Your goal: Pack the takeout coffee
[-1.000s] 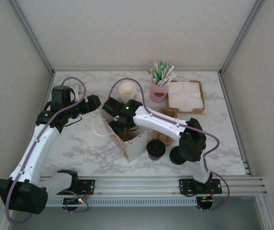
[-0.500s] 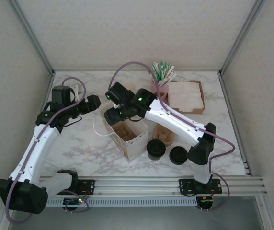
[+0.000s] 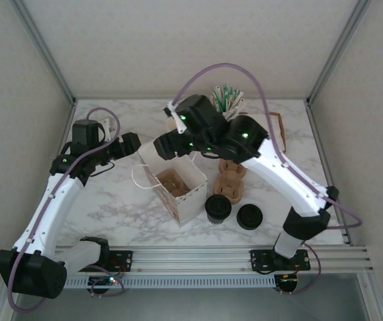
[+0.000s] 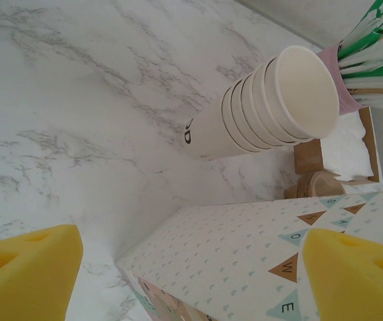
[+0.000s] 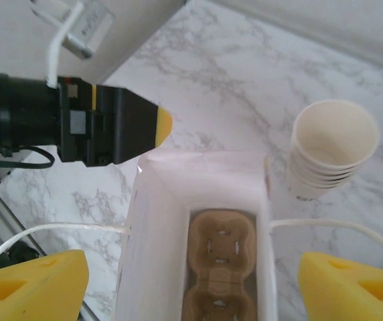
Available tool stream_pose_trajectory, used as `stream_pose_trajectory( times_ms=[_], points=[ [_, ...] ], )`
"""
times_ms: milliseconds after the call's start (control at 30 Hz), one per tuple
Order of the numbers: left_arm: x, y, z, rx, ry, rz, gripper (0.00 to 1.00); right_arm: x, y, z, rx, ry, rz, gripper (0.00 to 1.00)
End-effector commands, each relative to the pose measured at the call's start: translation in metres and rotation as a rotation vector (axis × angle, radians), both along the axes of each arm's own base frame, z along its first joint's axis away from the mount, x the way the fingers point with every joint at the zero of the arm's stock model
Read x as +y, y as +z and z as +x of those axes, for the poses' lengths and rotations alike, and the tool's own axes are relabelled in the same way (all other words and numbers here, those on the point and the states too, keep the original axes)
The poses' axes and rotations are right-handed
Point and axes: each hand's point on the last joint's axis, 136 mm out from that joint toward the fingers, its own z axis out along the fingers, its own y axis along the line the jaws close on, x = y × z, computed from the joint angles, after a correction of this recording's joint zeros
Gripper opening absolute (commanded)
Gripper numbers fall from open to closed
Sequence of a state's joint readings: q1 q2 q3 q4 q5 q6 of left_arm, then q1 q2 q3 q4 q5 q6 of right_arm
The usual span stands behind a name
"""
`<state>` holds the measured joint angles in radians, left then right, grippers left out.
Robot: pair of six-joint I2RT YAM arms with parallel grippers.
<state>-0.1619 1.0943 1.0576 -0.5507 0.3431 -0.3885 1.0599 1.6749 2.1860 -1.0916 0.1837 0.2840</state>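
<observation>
The takeout coffee (image 3: 218, 207), a small cup under a round black lid, stands on the table just right of the patterned paper bag (image 3: 176, 189). A brown cup carrier (image 5: 221, 257) lies at the bottom of the bag (image 5: 151, 221). My right gripper (image 3: 166, 145) hangs above the bag's far end; in the right wrist view it (image 5: 193, 271) is open, with nothing between its yellow fingers. My left gripper (image 3: 136, 143) is at the bag's back left corner; in its own view it (image 4: 191, 267) is open, with the bag's outer wall (image 4: 245, 247) running between the fingers.
A loose black lid (image 3: 249, 216) lies right of the coffee. A second brown carrier (image 3: 230, 179) sits behind them. A stack of cream paper cups (image 5: 332, 144) stands behind the bag. Farther back are a pink holder of sticks (image 3: 226, 101) and a napkin tray (image 3: 276, 134).
My right gripper has risen out of the bag and moved back, and its jaws have spread wider. The carrier stays in the bag. The left arm has not moved.
</observation>
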Motion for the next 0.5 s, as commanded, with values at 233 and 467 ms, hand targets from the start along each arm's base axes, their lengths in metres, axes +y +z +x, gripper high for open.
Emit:
stream_pose_trajectory(
  times_ms=[233,467],
  points=[
    [-0.004,-0.004,-0.002,0.009,-0.019,0.004,0.85,-0.121,0.016,-0.019,-0.121,-0.222,-0.041,0.99],
    [-0.003,-0.003,-0.002,0.005,-0.013,0.008,0.85,-0.169,-0.045,-0.039,0.0,-0.342,-0.113,0.98]
  ],
)
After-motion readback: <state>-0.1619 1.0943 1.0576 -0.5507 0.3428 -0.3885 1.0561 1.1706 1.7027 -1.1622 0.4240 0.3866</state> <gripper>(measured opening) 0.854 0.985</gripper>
